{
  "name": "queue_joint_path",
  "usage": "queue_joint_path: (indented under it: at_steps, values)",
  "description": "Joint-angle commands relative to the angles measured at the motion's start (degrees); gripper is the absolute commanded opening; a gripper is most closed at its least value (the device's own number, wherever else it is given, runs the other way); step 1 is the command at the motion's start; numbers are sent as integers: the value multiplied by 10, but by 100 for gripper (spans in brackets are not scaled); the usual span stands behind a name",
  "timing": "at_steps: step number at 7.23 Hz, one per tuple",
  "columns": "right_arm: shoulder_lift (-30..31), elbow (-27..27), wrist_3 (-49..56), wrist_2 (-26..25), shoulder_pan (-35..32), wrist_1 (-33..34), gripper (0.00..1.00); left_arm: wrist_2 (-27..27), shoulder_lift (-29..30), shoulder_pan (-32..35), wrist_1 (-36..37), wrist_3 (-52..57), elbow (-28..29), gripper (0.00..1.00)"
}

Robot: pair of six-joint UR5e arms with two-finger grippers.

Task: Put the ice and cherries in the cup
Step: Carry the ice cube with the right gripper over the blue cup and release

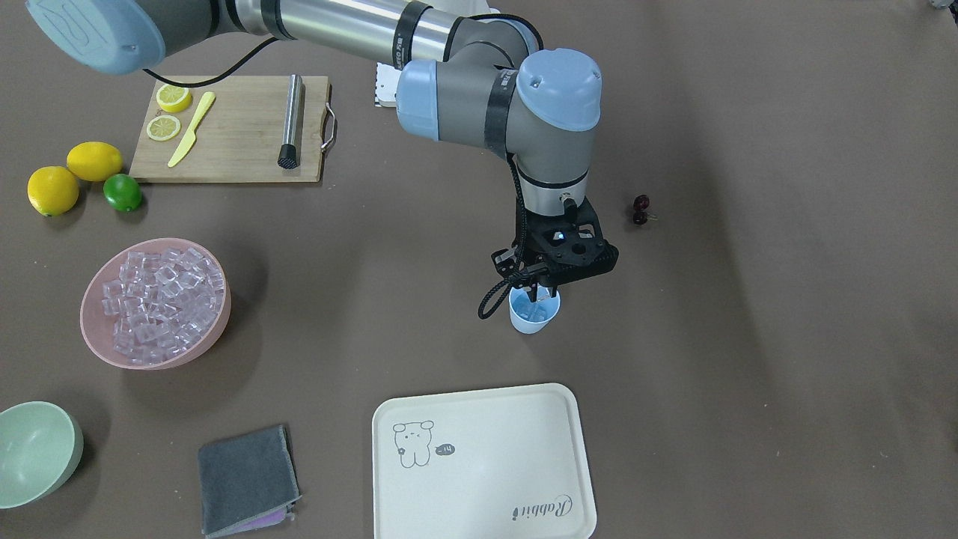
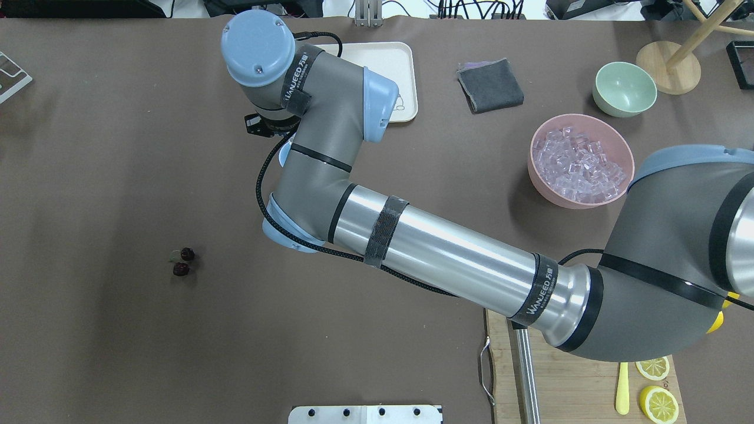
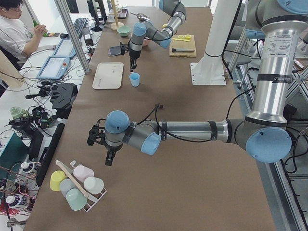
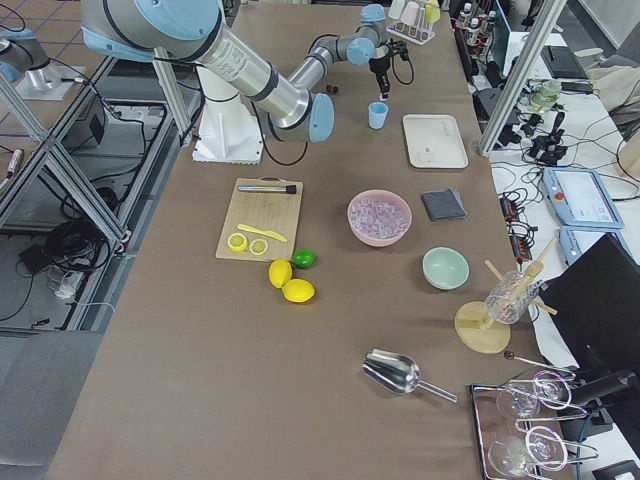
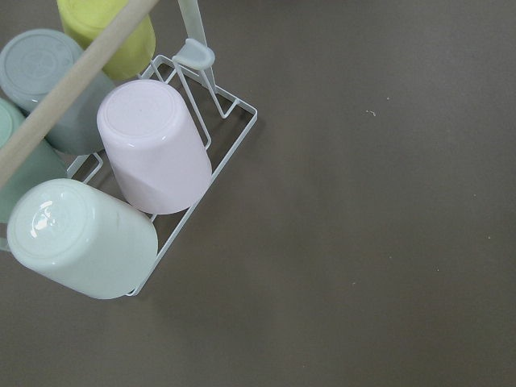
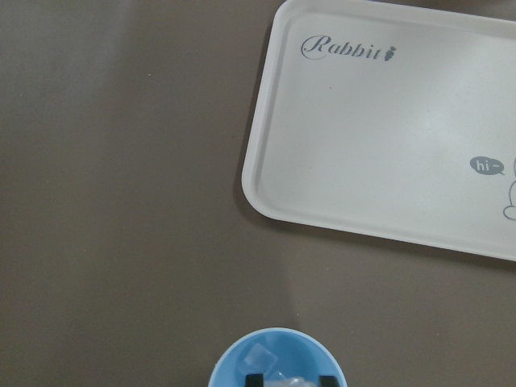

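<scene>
The light-blue cup point(image 1: 533, 318) stands on the brown table in front of the cream tray. My right gripper point(image 1: 540, 294) hangs straight over its mouth. In the right wrist view the fingertips point(image 6: 255, 379) stand close together above the cup point(image 6: 234, 367), with a clear ice cube point(image 6: 292, 382) between them and another cube point(image 6: 262, 355) lying inside. More ice point(image 1: 161, 296) fills the pink bowl point(image 1: 218, 329). The cherries point(image 1: 641, 209) lie on the table beside the right arm, also in the overhead view point(image 2: 184, 262). My left gripper point(image 3: 109, 158) hangs near a cup rack; I cannot tell whether it is open or shut.
The cream tray point(image 1: 486, 464) lies close to the cup. A grey cloth point(image 1: 247, 479), a pale green bowl point(image 1: 37, 453), a cutting board point(image 1: 232, 135) with lemon slices, two lemons and a lime point(image 1: 122, 192) are around. The rack of cups point(image 5: 153, 153) lies under the left wrist.
</scene>
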State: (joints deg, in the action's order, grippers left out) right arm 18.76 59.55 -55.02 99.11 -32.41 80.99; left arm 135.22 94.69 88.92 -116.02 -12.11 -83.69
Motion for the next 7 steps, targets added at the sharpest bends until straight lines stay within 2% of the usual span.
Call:
queue_joint_path:
  at_steps: [1,3,5,6,7]
  values:
    - [10,-1,0,-10,4,-15,0,-1,0,0,0,0,-3,98]
    - [15,-1,0,-14,6,-15,1,-2,1,-1,-4,0,9,98]
    - [15,0,0,-14,8,-16,36,-1,1,-1,-9,1,8,98]
    - [15,0,0,-14,9,-16,45,-1,1,-1,-9,0,5,98]
    - [15,0,-3,-16,12,-15,68,-1,1,-1,-9,0,5,98]
